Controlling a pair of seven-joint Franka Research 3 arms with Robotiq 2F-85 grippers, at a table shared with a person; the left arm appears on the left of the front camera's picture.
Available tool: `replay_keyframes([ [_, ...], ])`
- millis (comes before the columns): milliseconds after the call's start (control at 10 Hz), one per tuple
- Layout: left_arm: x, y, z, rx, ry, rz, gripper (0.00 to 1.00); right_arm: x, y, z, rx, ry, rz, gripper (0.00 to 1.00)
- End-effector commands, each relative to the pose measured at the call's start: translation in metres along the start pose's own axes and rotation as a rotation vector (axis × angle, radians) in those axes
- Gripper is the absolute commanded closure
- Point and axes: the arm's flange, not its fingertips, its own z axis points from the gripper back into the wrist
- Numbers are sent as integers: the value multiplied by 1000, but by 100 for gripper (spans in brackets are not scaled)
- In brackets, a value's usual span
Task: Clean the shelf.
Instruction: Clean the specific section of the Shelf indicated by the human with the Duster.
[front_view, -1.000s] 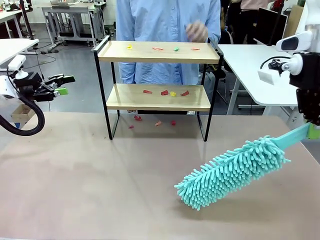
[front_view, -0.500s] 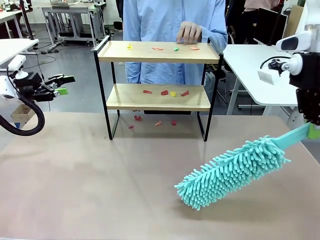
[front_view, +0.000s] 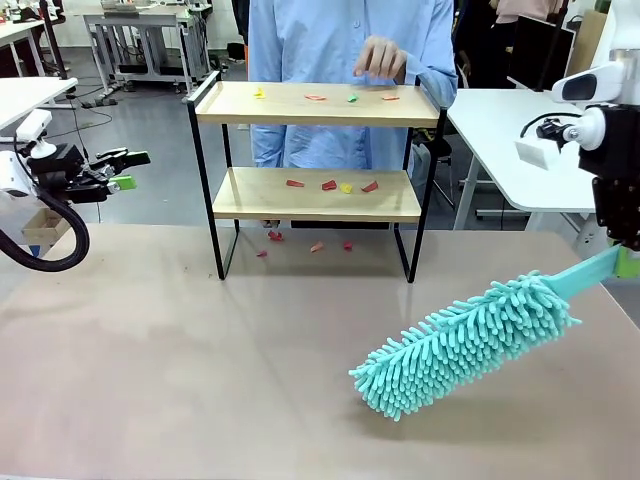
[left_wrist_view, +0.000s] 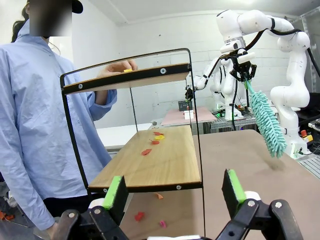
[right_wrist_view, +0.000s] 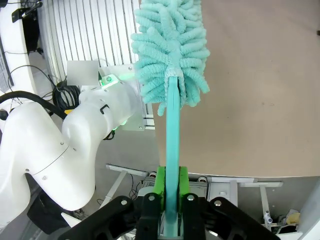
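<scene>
Person's hand (front_view: 380, 58) lifted above shelf (front_view: 300, 105), scraps (front_view: 316, 246) on brown tabletop (front_view: 200, 350), left gripper (front_view: 130, 170) apart, right gripper (right_wrist_view: 171, 172) clamped on duster (front_view: 460, 345)

Scraps (front_view: 331, 185) on both boards of the shelf (front_view: 310, 105), plus a few on the worktop (front_view: 200, 350) beneath it: too small to ID, maybe paper bits. Person (front_view: 320, 40) behind shelf: lower body hidden by its boards, head cut off at top edge. Right of shelf, duster handle (front_view: 590, 270) runs to pic's edge; right gripper (front_view: 626, 262) w/ fingers mostly cut off there.
</scene>
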Motion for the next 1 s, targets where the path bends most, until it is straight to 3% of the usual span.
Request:
replay_keyframes([
  [0,3,-1,0,-4,3,-4,0,-3,1,1,-8,6,1,87],
  [300,3,-1,0,-4,3,-4,0,0,0,0,0,0,0,87],
  [600,3,-1,0,-4,3,-4,0,70,-2,49,-96,-157,-156,87],
  [900,3,-1,0,-4,3,-4,0,155,8,80,-217,-321,-226,87],
])
